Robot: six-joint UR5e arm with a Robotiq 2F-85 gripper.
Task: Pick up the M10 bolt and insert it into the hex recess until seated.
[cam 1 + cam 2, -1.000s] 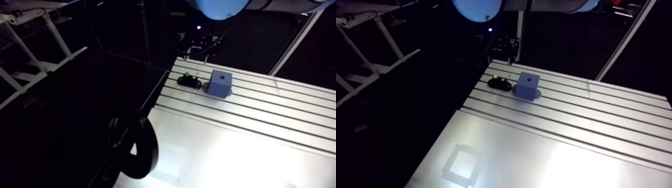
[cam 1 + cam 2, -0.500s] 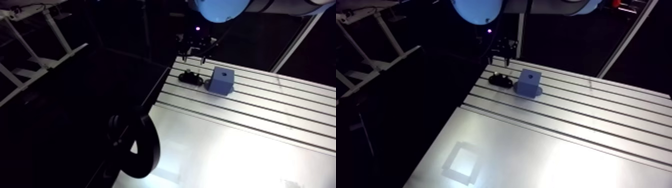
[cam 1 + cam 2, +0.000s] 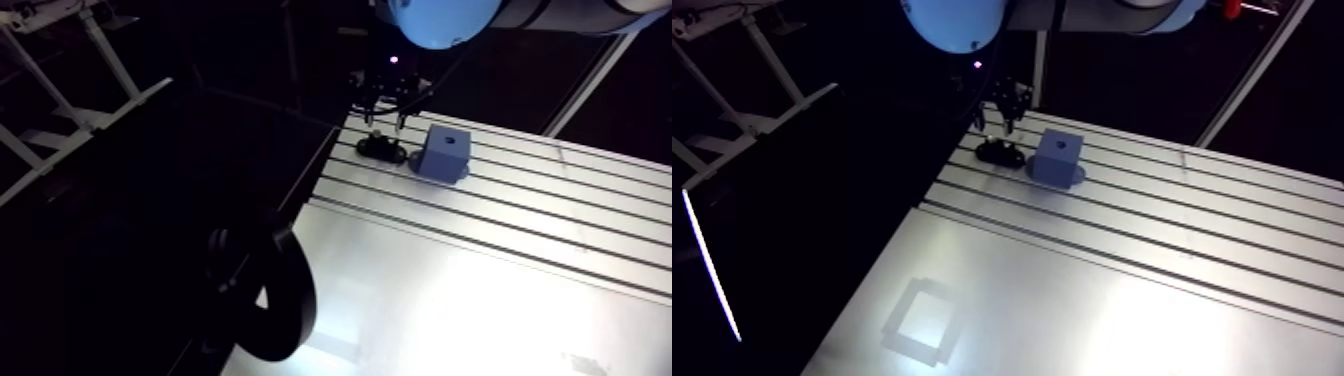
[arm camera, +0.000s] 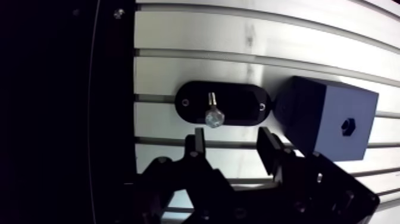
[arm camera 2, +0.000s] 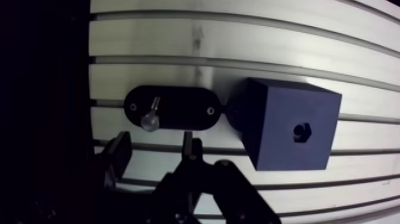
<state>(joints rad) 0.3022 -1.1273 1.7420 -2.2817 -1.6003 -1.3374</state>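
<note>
Hanging above the slotted aluminium surface (image 4: 238, 36), the black two-fingered hand (image 4: 231, 140) is held with fingers (image 4: 195, 146) apart and empty, apparently so the small silver M10 bolt (image 4: 213, 113) on the black oval plate (image 4: 238, 102), beside the dark-blue hex-recessed cube (image 4: 324, 119), can be straddled.

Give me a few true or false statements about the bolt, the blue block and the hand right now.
The bolt rests on the black oval plate. True.
The hand is shut on the bolt. False: it is open, with the bolt ahead of it.
The hex recess in the blue block is empty. True.
The blue block stands far from the plate. False: it stands right beside it.
</note>
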